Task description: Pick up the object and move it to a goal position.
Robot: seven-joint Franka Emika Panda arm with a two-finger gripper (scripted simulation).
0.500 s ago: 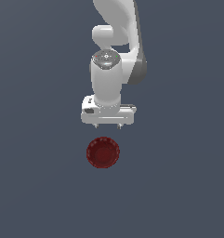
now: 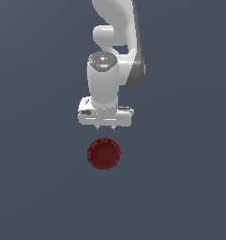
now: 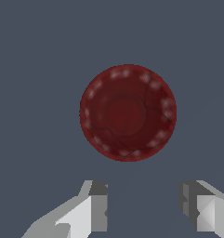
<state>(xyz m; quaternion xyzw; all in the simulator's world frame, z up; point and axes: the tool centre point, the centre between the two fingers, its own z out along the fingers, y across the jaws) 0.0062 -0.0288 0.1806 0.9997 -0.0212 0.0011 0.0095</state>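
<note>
The object point(image 2: 104, 153) is a small dark red round dish with a scalloped rim, lying flat on the grey surface. In the wrist view the object point(image 3: 128, 113) shows its textured, cracked-looking inside. My gripper point(image 2: 105, 127) hangs above the surface, just behind the dish in the exterior view, not touching it. Its two fingers point down and stand apart, open, with nothing between them; the gripper point(image 3: 143, 207) shows a wide gap in the wrist view, though narrower than the dish.
A plain dark grey surface point(image 2: 34, 178) stretches all around the dish. The white arm point(image 2: 115, 28) rises behind the gripper toward the top of the exterior view.
The gripper and arm have shifted a little to the left, and the fingers have partly closed. The dish lies where it was.
</note>
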